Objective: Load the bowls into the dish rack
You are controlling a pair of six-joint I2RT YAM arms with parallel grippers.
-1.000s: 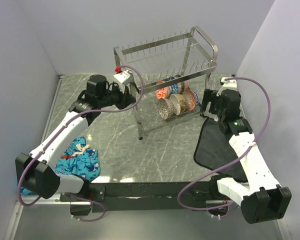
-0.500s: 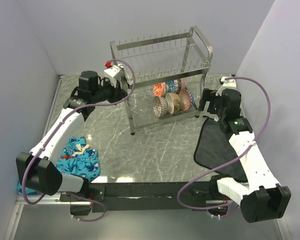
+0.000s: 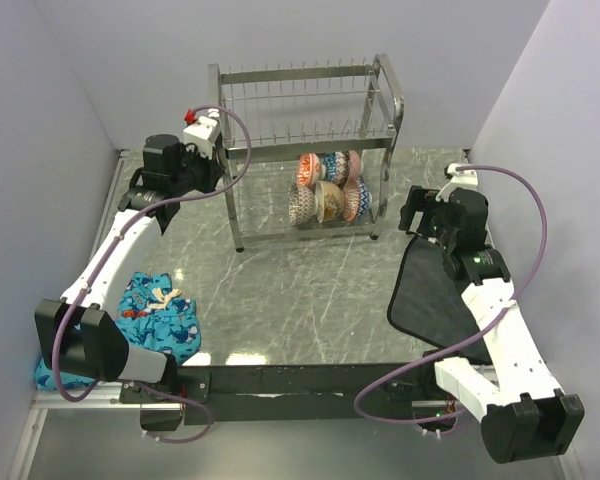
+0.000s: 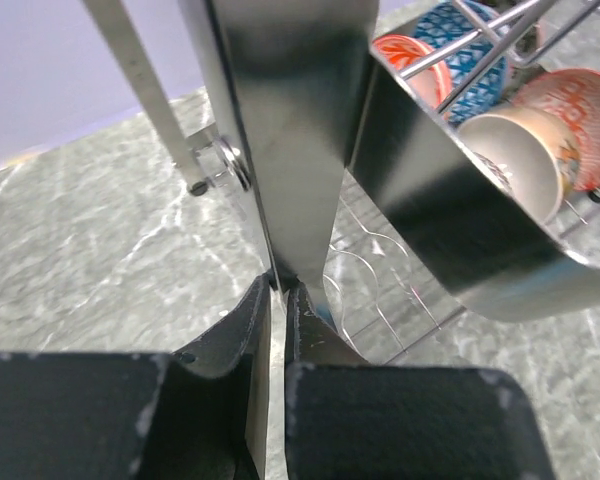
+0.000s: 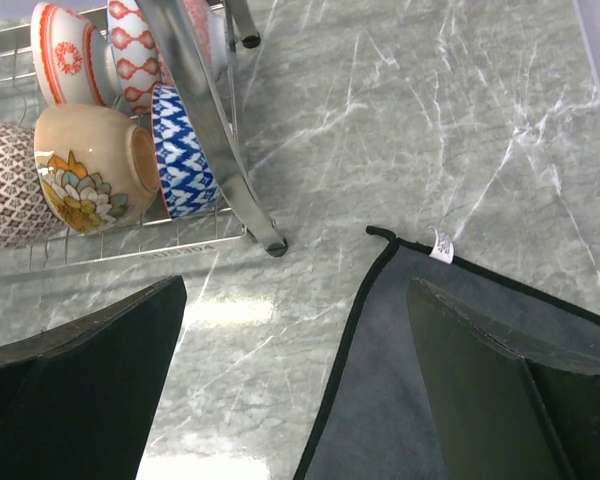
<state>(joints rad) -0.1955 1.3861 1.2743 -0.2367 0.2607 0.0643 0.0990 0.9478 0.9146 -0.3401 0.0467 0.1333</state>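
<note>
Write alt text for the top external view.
Left gripper is shut on the left end frame of a steel dish rack, which has bowls set on edge in its lower tier. Right gripper hangs open, holding nothing, right of the rack over the far corner of a dark cloth. A blue patterned cloth lies at near left.

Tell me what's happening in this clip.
The left gripper is clamped on a flat upright at the left end of the dish rack. Over the last second it has swung the rack round to the left. The bowls already lie on their sides in the rack's lower tier. The right gripper hangs open and empty over the edge of a dark cloth, near the rack's right end.
</note>
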